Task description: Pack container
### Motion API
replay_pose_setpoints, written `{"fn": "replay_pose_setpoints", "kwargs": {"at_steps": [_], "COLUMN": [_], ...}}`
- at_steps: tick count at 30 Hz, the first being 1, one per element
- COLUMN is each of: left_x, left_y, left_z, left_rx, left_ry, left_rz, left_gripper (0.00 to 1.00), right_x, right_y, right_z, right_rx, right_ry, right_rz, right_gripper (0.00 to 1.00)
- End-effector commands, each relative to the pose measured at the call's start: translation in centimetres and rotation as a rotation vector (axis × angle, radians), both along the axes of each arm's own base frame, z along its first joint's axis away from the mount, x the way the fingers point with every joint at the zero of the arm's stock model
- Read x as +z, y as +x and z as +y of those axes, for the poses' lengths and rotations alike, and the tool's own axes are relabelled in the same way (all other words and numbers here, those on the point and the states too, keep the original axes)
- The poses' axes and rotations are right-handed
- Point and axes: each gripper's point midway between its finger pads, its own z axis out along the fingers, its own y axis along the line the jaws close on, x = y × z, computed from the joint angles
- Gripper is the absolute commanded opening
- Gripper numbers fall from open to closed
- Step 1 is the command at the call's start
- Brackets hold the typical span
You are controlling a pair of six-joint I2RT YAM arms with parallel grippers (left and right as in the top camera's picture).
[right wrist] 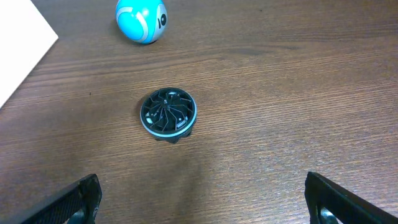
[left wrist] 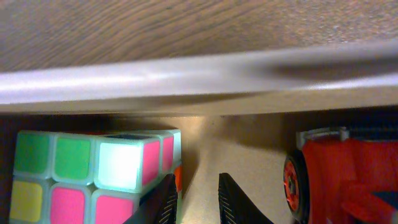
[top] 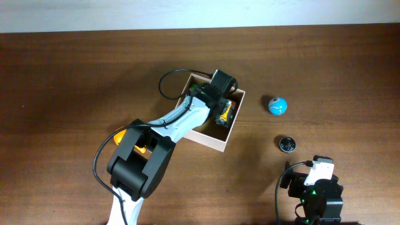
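Observation:
The container (top: 212,145) is a square shallow box, white outside and tan inside, at mid table. Its wall also shows in the left wrist view (left wrist: 186,78) and its corner in the right wrist view (right wrist: 18,50). My left gripper (left wrist: 196,199) is down inside it, jaws almost together with only bare box floor between them. A multicoloured puzzle cube (left wrist: 93,177) lies just left of the jaws. A red wheeled toy (left wrist: 336,180) lies to their right and shows in the overhead view (top: 224,114). My right gripper (right wrist: 202,199) is wide open and empty, low at the table's front right.
A blue ball (top: 278,105) (right wrist: 141,20) and a black round disc toy (top: 287,144) (right wrist: 168,114) lie on the wood table right of the box. An orange object (top: 119,134) lies partly under my left arm, left of the box.

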Motion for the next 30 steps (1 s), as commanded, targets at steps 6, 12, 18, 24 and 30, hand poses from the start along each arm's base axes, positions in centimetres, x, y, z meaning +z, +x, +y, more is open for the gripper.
{"fn": "replay_pose_setpoints", "kwargs": {"at_steps": [6, 12, 18, 24, 30], "left_x": [1.1, 5.9, 12.3, 14.0, 11.6], "left_y": [0.3, -0.4, -2.0, -4.6, -6.2], "left_z": [0.9, 0.1, 0.6, 3.7, 8.4], "left_rx": [0.050, 0.022, 0.006, 0.028, 0.130], "left_ry": [0.005, -0.075, -0.133, -0.075, -0.007], "left_rz": [-0.026, -0.059, -0.112, -0.052, 0.102], "left_gripper": [0.31, 0.42, 0.51, 0.52, 0.54], "right_x": [-0.2, -0.2, -0.2, -0.2, -0.2], "right_y": [0.0, 0.0, 0.0, 0.0, 0.0], "right_z": [-0.1, -0.1, -0.1, -0.1, -0.1], "right_rx": [-0.007, -0.007, -0.007, -0.007, -0.007], "right_ry": [0.003, 0.003, 0.003, 0.003, 0.003], "right_rz": [-0.001, -0.001, -0.001, -0.001, -0.001], "right_gripper": [0.99, 0.99, 0.99, 0.99, 0.99]}}
